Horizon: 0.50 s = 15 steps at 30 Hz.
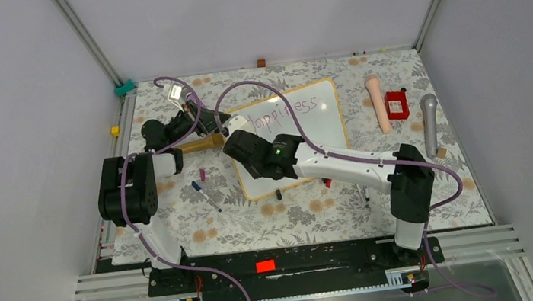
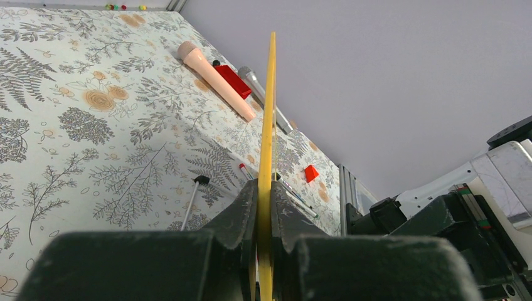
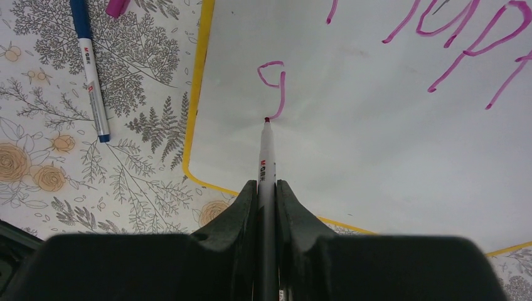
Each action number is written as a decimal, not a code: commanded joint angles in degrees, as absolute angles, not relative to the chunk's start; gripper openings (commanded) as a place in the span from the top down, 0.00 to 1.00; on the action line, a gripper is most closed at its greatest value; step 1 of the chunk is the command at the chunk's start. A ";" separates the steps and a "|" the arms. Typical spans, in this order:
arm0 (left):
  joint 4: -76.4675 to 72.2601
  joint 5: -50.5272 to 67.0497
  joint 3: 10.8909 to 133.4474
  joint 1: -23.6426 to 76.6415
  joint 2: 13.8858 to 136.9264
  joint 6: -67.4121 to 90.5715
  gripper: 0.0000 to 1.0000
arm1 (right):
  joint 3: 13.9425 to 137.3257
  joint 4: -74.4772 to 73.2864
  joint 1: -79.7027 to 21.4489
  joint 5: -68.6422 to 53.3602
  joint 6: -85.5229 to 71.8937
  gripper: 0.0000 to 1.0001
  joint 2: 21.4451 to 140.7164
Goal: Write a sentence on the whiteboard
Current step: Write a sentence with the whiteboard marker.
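Right claw pinches a pink marker, tip touching the whiteboard at the tail of a fresh "g", near the board's yellow rim corner. Left claw clamps the board's thin edge, seen edge-on in its wrist view. Whiteboard lies mid-surface, slightly rotated; the sentence so far reads "Happiness" along the far edge, blank white below. Blue marker and a pink cap lie just beside the rim on the left. Peach cylinder, red box, grey microphone-like thing, probably, sit well apart to the right.
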<state>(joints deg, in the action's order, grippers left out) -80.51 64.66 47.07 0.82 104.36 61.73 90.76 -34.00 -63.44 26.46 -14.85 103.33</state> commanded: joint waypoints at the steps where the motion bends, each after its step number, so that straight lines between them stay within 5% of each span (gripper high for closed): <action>1: -84.26 66.21 46.36 1.76 102.18 61.00 1.00 | 92.01 -32.85 -62.35 24.67 -15.91 1.00 103.31; 15: -84.28 66.18 46.23 1.76 102.26 60.91 1.00 | 94.02 -31.41 -62.32 22.64 -13.40 1.00 100.41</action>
